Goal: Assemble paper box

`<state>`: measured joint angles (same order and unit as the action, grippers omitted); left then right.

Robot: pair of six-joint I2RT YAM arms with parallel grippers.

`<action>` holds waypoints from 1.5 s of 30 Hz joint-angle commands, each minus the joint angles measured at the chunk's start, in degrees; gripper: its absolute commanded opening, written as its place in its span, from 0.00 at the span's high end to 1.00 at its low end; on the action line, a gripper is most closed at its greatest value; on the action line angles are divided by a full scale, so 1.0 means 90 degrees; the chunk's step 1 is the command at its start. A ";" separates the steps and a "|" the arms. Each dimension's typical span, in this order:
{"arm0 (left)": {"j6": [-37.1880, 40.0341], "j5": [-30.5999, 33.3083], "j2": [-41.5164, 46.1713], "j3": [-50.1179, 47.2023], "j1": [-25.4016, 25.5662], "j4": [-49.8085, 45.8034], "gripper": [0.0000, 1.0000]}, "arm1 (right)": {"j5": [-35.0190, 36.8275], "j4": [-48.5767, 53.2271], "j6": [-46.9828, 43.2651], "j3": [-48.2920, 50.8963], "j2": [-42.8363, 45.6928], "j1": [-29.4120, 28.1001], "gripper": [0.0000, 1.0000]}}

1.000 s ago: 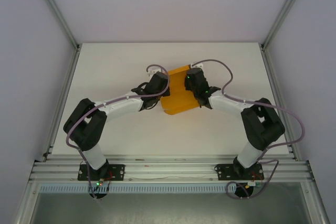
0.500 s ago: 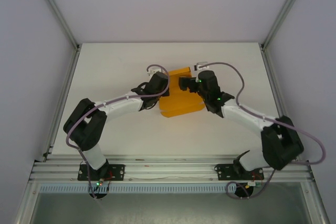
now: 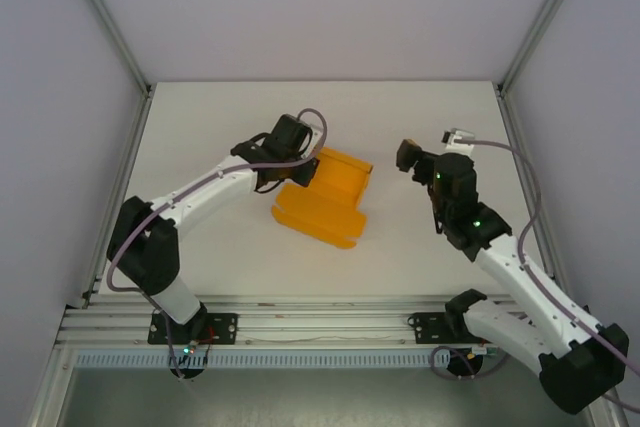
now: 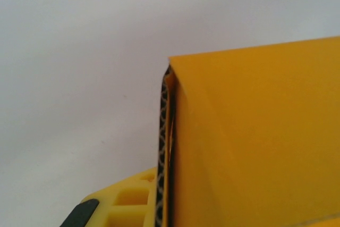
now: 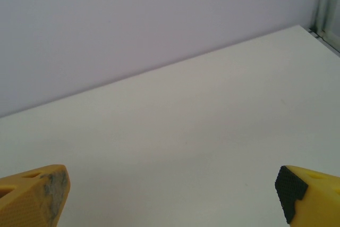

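The bright orange-yellow thin card paper box (image 3: 325, 202) is held up above the flat white table (image 3: 220, 247) by the left gripper, near the middle of the top view and a little to the left. It is not a closed box. Part of it is flat toward the bottom of the picture, and its far side is bent up like a low wall.

The left gripper (image 3: 296, 169) sits at the upper left edge of the card. Its jaws are pinched tight on that edge. In the left wrist view the orange card (image 4: 255, 142) takes up the right side of the frame, and its thin edge runs beside a yellow finger (image 4: 125, 206) at the bottom. There is pale grey behind it.

The right gripper (image 3: 406, 155) is right of the middle in the top view, well apart from the card and touching nothing. Its jaws are spread wide with nothing between them. In the right wrist view its two yellow fingers (image 5: 32, 195) poke in at the lower left and lower right corners. One has a worn grey tip, the other a black bumpy pad, with bare white table between them and a pale grey wall (image 5: 133, 19) across the top.

A silver metal rail (image 3: 320, 327) runs along the bottom of the top view, where both arms are bolted down.
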<state>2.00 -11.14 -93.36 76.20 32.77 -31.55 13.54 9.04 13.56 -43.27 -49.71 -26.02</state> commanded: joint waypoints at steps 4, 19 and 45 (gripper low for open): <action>0.1205 -0.0476 -0.0342 0.0864 0.0202 -0.2881 1.00 | -0.0081 0.1241 0.0077 0.0278 0.0471 0.0059 0.00; 0.0436 0.2504 -0.3732 0.3251 0.0892 -0.4181 1.00 | 0.0144 0.1304 -0.0154 0.0466 0.0476 0.0198 0.00; 0.1841 0.4198 -0.3365 0.3254 0.1556 -0.2453 0.34 | -0.0037 0.1090 -0.0193 0.0667 0.0474 0.0328 0.00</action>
<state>15.14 27.81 -129.16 105.16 47.09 -55.13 13.54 19.07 12.36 -37.80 -46.02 -23.40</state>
